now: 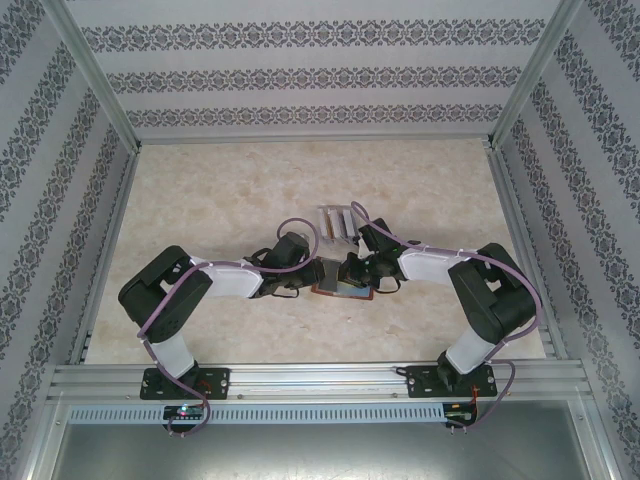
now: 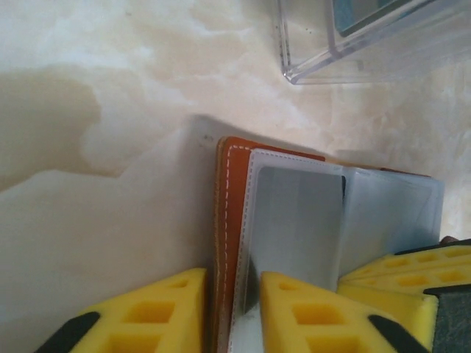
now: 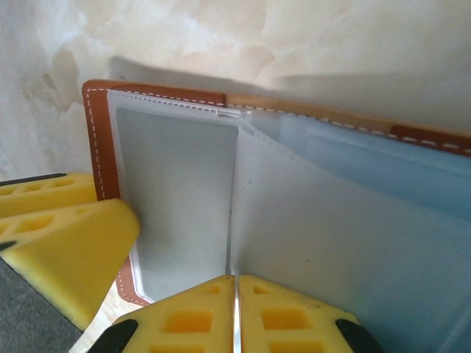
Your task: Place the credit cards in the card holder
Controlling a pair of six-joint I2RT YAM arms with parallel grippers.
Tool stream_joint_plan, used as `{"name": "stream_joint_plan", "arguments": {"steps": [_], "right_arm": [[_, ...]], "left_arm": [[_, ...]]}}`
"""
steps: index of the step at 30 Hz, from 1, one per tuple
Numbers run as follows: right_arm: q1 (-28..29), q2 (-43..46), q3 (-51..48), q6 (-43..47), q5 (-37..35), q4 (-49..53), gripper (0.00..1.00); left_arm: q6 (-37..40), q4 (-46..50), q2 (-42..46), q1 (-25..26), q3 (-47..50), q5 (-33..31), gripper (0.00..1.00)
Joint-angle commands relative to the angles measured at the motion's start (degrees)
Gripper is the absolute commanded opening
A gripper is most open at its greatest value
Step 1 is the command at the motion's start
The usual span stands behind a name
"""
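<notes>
Card holder point(image 3: 97, 147) cut off rightward

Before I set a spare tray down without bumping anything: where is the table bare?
Bare: the far strip between clear rack and back wall, and both side flanks. Crowded: centre, where left gripper and right gripper meet at the card holder.

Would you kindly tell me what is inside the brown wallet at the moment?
The open wallet shows frosted plastic pockets; the right gripper pinches one thin pale leaf. Whether anything lies in the pockets is hidden by the plastic.
</notes>
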State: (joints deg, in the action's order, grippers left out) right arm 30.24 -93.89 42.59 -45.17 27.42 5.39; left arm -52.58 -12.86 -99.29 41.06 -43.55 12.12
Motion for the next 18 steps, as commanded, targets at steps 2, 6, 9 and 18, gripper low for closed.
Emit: {"name": "stream_joint_plan", "arguments": {"steps": [2,6,9,18], "right_arm": [[-0.7,5.4,-2.4,0.6,-1.8,2.3,0.16],[-1.7,10.4,-4.1,1.5,-3.5,4.8,0.24],[-2.6,13.4,-5.6,1.3,-4.8,6.6,0.32],[-3.8,14.5,-8.1,1.4,-5.5,8.2,0.39]], "left_arm": [[-0.2,4.3,1.9,-0.8,2.6,-1.4,0.33],[-0.8,3.7,1.6,-1.5,3.1,-0.3,0.3],[-0.8,3.3,0.9,-1.6,2.9,0.4,0.25],[-0.7,2.6,-0.2,-1.5,2.6,1.7,0.23]]}}
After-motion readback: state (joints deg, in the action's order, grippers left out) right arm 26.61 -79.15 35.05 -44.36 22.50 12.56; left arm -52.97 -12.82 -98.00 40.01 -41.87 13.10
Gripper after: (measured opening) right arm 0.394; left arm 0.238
